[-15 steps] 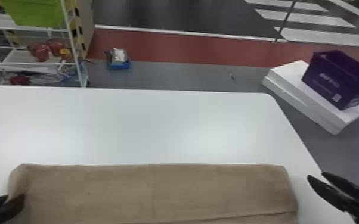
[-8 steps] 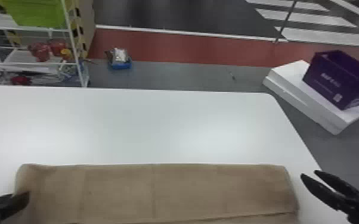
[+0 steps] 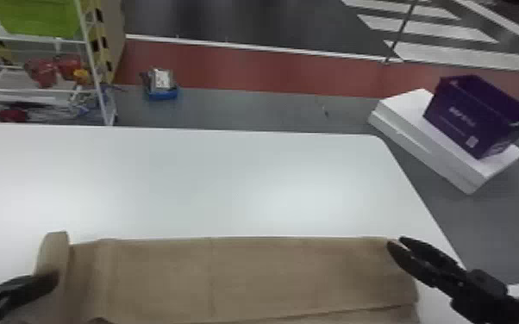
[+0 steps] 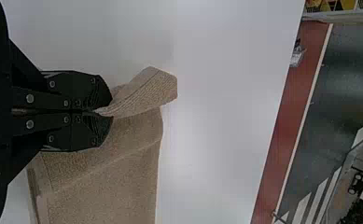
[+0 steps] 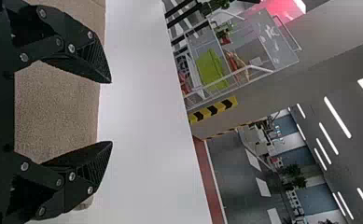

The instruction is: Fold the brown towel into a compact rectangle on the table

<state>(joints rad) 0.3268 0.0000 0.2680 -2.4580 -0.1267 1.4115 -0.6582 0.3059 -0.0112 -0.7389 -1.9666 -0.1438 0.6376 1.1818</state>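
So the brown towel (image 3: 250, 275) was lying on the white worktop (image 3: 228, 181) as a long folded strip, running side to side along the near part. The left end effector (image 3: 54, 280) was clenched on its left end, and a bit of cloth (image 4: 146, 93) stuck up past the pinched fingers (image 4: 83, 93), bent away from the rest. Over at the right end, the other end effector (image 3: 396, 241) was closing, fingers about half open, right by the towel's far corner. Past the worktop's right side, a purple box (image 3: 465, 116) sat on white slabs (image 3: 422, 133), and a wire rack (image 3: 92, 64) stood beyond the far left.
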